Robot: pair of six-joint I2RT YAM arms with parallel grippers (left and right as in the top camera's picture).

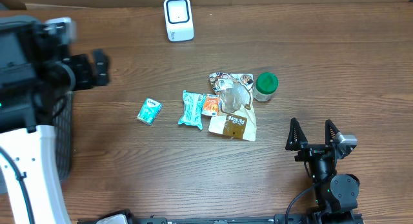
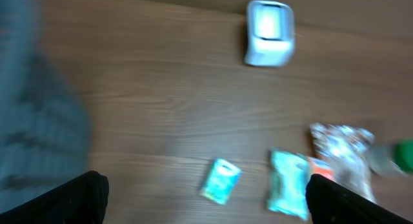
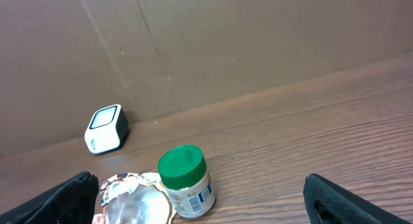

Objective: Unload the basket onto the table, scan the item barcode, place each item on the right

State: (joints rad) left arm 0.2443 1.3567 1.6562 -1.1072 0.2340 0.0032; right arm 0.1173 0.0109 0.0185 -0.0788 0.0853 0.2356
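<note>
the left arm, upper left, is black over white. the right gripper, lower right, has black tapered fingers and a cable.

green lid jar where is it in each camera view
Overhead: green-lidded jar right of centre, beside the snack pouch.
Left wrist: a blurred green sliver at the right edge.
Right wrist: bottom centre, upright.
Shared landmark: the white scanner, at the table's far edge in all three.

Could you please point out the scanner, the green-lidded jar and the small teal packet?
scanner (image 1: pixel 178 14): overhead view, its front face.
jar (image 3: pixel 182 164): right wrist view, its green lid.
teal packet (image 1: pixel 149 112): overhead view, its middle.
</note>
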